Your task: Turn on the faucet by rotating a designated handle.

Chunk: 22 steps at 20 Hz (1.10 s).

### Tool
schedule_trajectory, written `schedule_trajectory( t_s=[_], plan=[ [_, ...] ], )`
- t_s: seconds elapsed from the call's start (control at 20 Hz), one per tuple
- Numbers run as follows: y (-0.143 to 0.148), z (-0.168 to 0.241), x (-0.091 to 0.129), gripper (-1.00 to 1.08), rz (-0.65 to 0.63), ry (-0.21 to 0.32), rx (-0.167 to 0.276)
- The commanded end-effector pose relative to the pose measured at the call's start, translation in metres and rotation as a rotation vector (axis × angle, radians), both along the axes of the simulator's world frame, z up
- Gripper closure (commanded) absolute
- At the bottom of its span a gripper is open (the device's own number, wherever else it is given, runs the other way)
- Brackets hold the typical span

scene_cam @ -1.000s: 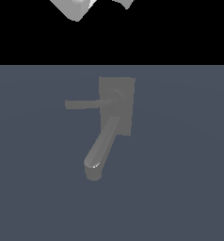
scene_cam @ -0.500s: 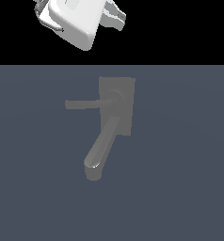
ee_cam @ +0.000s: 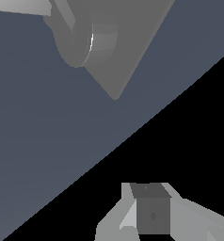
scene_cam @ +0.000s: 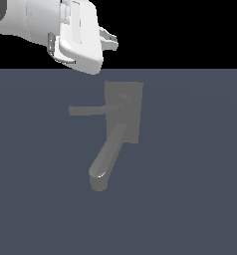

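The grey faucet point(scene_cam: 123, 112) lies on the blue-grey surface, its flat back plate uppermost. Its thick spout point(scene_cam: 106, 158) runs down toward the exterior view's left. The handle point(scene_cam: 88, 110), a thin straight rod, sticks out from the round hub toward the exterior view's left. My gripper point(scene_cam: 110, 42) hangs on the white hand at the top left, above and apart from the handle, touching nothing. In the wrist view the hub point(ee_cam: 88, 43) and plate point(ee_cam: 132, 42) are far from the gripper point(ee_cam: 151, 212), whose fingers stand together, shut on nothing.
The blue-grey surface point(scene_cam: 190, 189) spreads around the faucet in every direction. Its far edge meets a black background just behind the plate. The white arm point(scene_cam: 36, 25) fills the exterior view's top left corner.
The white hand has come down into the exterior view from the top edge and now shows much more fully. The faucet and its handle have not moved.
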<state>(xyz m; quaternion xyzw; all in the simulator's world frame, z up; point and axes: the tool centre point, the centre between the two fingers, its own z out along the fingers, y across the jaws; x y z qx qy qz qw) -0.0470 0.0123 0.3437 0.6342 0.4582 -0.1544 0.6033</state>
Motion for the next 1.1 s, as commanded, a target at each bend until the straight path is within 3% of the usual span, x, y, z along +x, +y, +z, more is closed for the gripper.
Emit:
schedule_trajectory(
  t_s=[0.0, 0.55, 1.05],
  plan=[
    [0.01, -0.008, 0.009, 1.08, 0.064, 0.017, -0.055],
    [0.065, -0.052, 0.042, 1.08, 0.352, 0.093, -0.28],
    [0.126, -0.104, 0.056, 1.08, 0.63, 0.16, -0.469]
  ],
)
